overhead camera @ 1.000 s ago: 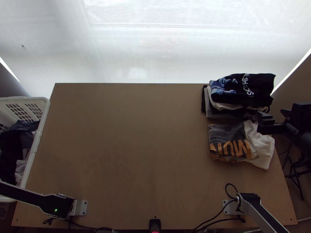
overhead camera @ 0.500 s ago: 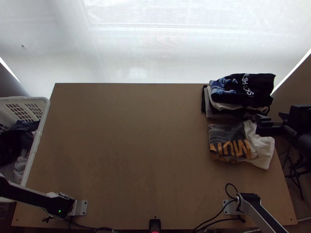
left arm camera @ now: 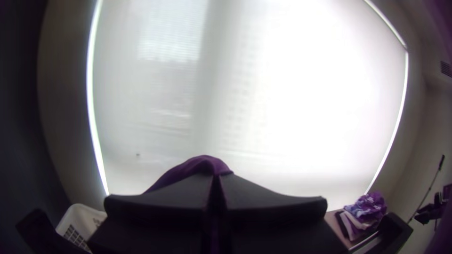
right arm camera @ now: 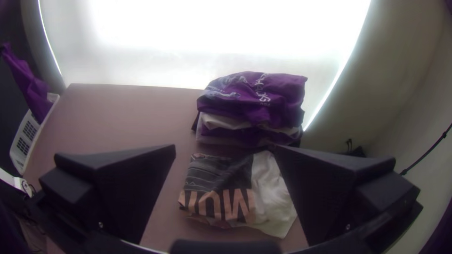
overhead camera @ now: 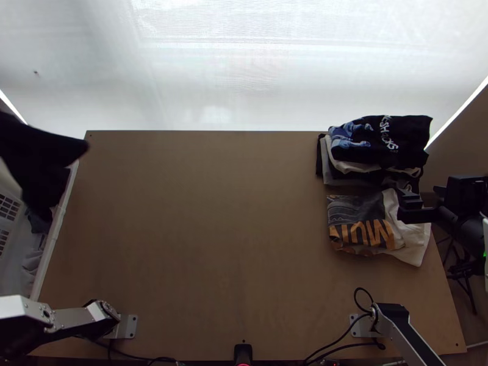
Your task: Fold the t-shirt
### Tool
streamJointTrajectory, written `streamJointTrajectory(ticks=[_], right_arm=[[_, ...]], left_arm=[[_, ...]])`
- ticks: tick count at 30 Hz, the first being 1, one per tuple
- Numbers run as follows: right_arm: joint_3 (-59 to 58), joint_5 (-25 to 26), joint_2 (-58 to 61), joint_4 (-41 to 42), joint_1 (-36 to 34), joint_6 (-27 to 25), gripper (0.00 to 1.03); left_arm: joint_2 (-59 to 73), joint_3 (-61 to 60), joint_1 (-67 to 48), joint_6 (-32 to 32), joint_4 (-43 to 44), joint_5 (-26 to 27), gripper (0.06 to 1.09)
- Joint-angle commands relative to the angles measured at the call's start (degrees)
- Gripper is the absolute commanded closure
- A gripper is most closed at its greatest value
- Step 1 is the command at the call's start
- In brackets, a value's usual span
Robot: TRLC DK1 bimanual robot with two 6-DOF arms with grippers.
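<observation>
A dark garment (overhead camera: 36, 160) hangs bunched above the basket at the left edge of the top view. In the left wrist view my left gripper (left arm camera: 215, 178) is shut on this dark cloth (left arm camera: 195, 165), part of which bulges up behind the fingertips. My right gripper (overhead camera: 407, 205) is over the right side of the table, above the white end of a folded grey-and-white shirt with orange lettering (overhead camera: 360, 222). The right wrist view shows the right gripper (right arm camera: 226, 148) open, its fingers wide apart, with that folded shirt (right arm camera: 219, 188) beyond them.
A stack of folded clothes (overhead camera: 378, 143), a black printed one on top, is at the table's far right, just behind the lettered shirt. The white basket (overhead camera: 52, 244) with more clothes stands along the left edge. Bare tabletop (overhead camera: 201, 232) spans the middle.
The left arm has swung and raised the dark garment up from the basket, into the top view's upper left. The right gripper has shifted slightly toward the table's near side.
</observation>
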Motion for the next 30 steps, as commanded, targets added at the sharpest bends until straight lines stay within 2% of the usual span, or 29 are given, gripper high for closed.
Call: streamJointTrajectory(ticks=[1, 7, 15, 16, 18, 20, 30], right_arm=[[-1.03, 0.01, -0.86, 0.57, -1.90, -1.98, 0.05], [0.64, -0.07, -1.65, 0.57, -4.18, -2.59, 0.05], [2.75, -0.16, -4.99, 0.04, -2.95, -1.89, 0.05], [2.93, -0.60, -5.78, 0.04, -1.98, -1.89, 0.05], [2.22, -6.49, -7.80, -0.04, -0.49, -2.24, 0.05], [1.17, -10.18, -9.39, -1.54, 1.80, -2.68, 0.05], [-2.00, -10.36, -10.62, -7.34, 8.91, -3.56, 0.05]], left_arm=[[-4.96, -0.09, -32.11, -4.27, -1.02, -10.43, 1.05], [-4.35, -7.74, -53.47, -4.09, -1.46, -14.83, 1.05], [-0.39, -17.23, -66.57, -3.48, 0.56, -15.09, 1.05], [0.75, -17.84, -68.15, -3.48, 0.91, -15.00, 1.05], [3.21, -18.72, -71.67, -3.74, 1.26, -14.92, 1.05], [5.94, -19.43, -74.92, -3.48, 1.61, -14.92, 1.05], [18.15, -18.99, -87.66, -0.84, 6.62, -14.92, 1.05]])
